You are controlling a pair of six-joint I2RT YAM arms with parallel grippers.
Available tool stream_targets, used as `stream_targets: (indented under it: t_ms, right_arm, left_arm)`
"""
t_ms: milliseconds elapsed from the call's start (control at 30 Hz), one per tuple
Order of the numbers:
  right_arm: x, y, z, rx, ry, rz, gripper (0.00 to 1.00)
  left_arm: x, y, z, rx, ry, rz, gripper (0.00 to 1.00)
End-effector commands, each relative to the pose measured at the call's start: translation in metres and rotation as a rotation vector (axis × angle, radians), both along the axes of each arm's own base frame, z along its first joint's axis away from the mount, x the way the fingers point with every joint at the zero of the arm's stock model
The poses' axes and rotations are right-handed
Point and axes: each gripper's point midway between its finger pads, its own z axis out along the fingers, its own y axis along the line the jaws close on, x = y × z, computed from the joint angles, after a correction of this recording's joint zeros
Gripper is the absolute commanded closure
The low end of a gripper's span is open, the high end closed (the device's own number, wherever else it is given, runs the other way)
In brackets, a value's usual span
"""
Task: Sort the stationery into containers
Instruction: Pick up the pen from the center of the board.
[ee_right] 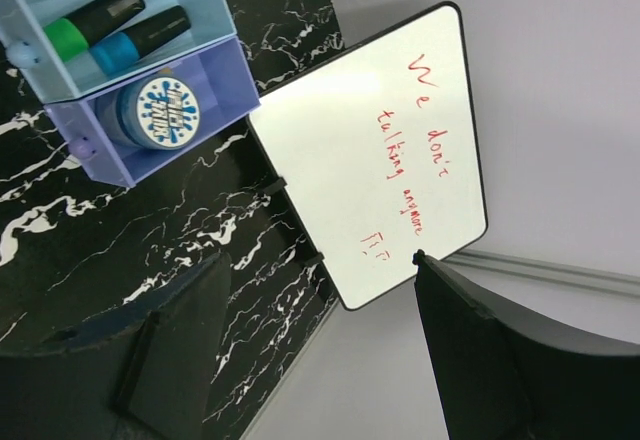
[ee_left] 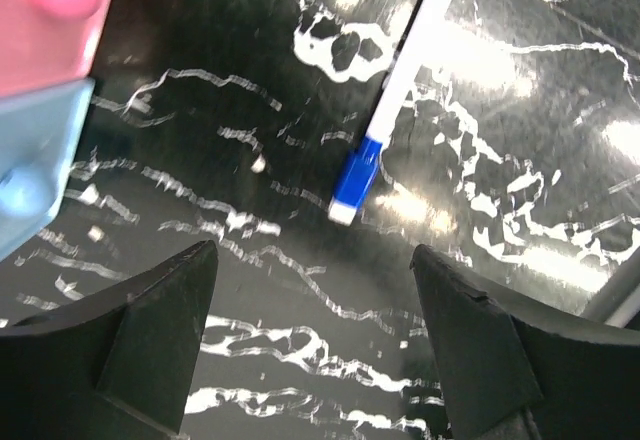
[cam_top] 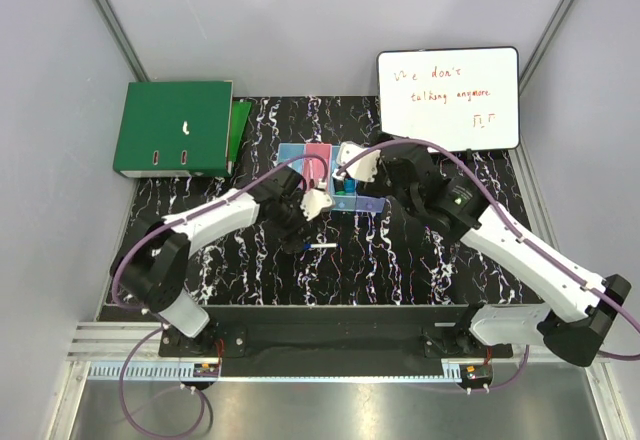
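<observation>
White-barrelled pen (ee_left: 395, 100) with a blue cap lies on the black marbled table (ee_left: 200, 140), just ahead of the left gripper (ee_left: 312, 255), whose jaws stand apart and empty. A green-capped marker (ee_right: 95, 20) and a blue-capped marker (ee_right: 145, 40) lie in the light blue bin (ee_right: 30, 35), and the blue-and-white roll (ee_right: 165, 110) sits in the purple bin (ee_right: 225, 90). The right gripper (ee_right: 322, 258), spread and empty, hangs near the whiteboard (ee_right: 380, 150).

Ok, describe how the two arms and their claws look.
The left arm and right arm have white shell links with black joints and black bases. A purple cable loops along each. The left claw and right claw each have two matte black, wedge-shaped fingers.
</observation>
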Motion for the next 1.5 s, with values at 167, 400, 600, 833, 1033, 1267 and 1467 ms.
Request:
stream_targets:
  t_ms: [167, 400, 600, 833, 1033, 1267, 1467]
  right_arm:
    - [0.011, -0.024, 0.058, 0.039, -0.128, -0.064, 0.20]
    - [0.013, -0.024, 0.077, 0.071, -0.162, -0.069, 0.21]
    - [0.017, -0.024, 0.092, 0.095, -0.198, -0.074, 0.22]
    - [0.021, -0.035, 0.100, 0.088, -0.240, -0.106, 0.23]
    - [0.017, -0.056, 0.115, 0.110, -0.284, -0.164, 0.24]
    - [0.009, -0.073, 0.109, 0.079, -0.298, -0.191, 0.25]
    - [0.005, -0.078, 0.106, 0.067, -0.300, -0.200, 0.25]
  left_arm:
    - [0.016, -0.018, -0.022, 0.038, -0.070, 0.001, 0.18]
    - [0.009, -0.013, -0.045, 0.095, -0.086, -0.051, 0.23]
    - [-0.001, -0.012, -0.053, 0.132, -0.089, -0.103, 0.46]
    - [-0.010, -0.021, -0.048, 0.116, -0.080, -0.117, 1.00]
    - [-0.019, -0.024, 0.005, 0.036, -0.112, -0.080, 1.00]
    - [-0.019, -0.054, 0.133, -0.293, -0.204, 0.048, 1.00]
    - [0.038, -0.057, 0.147, -0.308, -0.233, 0.346, 1.00]
